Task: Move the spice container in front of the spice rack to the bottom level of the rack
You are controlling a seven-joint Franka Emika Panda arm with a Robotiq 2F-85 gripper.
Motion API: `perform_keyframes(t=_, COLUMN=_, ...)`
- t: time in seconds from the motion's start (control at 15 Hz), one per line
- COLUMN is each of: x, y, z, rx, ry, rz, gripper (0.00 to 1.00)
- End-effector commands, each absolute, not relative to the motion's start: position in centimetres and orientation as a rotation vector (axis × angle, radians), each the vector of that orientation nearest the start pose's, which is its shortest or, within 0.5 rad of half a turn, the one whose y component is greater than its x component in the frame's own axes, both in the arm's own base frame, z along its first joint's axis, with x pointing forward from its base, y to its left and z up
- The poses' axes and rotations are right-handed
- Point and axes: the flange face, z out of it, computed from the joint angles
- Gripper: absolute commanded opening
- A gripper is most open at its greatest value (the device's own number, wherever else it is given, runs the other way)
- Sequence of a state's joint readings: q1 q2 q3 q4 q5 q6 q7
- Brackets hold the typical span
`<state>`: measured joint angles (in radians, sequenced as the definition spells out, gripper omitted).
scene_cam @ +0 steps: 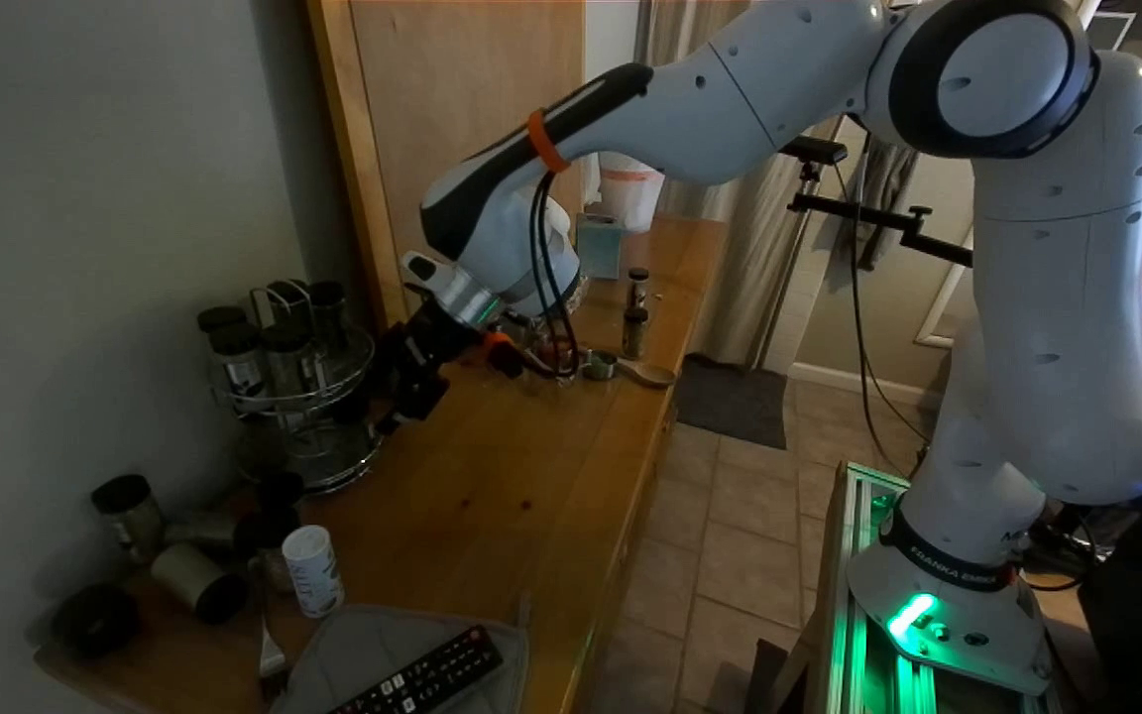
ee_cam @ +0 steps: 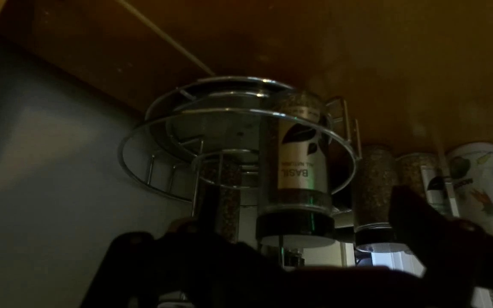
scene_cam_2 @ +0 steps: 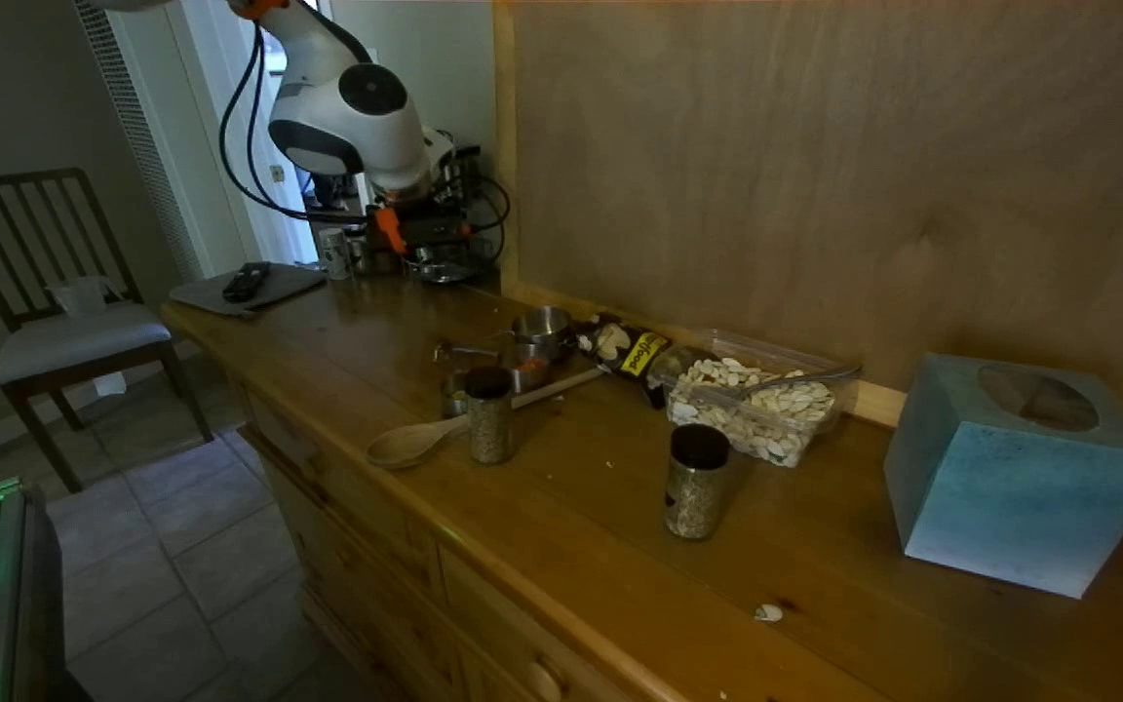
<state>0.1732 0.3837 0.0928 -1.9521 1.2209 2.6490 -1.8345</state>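
Observation:
The spice rack, a tiered silvery carousel, stands by the wall in an exterior view; its upper level holds several dark-capped jars. In the wrist view, which is upside down, the rack's lower ring shows close up. The spice container, a jar labelled BASIL, stands roughly upright inside this bottom ring, behind its front wire. My gripper is open, with its dark fingers on either side of the jar, apart from it. In an exterior view, the gripper is at the rack's lower level and hides the jar.
Grey jars with dark lids, a white cup and a remote lie in front of the rack. Two jars, a wooden spoon, a plastic tub and a tissue box are further along.

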Motion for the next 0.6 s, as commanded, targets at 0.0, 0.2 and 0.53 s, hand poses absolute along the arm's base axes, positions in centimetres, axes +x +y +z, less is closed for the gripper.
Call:
perform_keyframes(t=0.0, x=58.8, y=12.8, z=30.7, rx=-2.337, ry=-1.283, rz=-0.898, gripper=1.0)
perform_keyframes(t=0.2, x=56.1, y=12.3, z=31.4, rx=-2.407, ry=-1.22, rz=-0.84, gripper=1.0)
perform_keyframes(t=0.53, x=49.3, y=9.8, z=33.1, rx=-2.62, ry=-1.067, rz=-0.726, gripper=1.0)
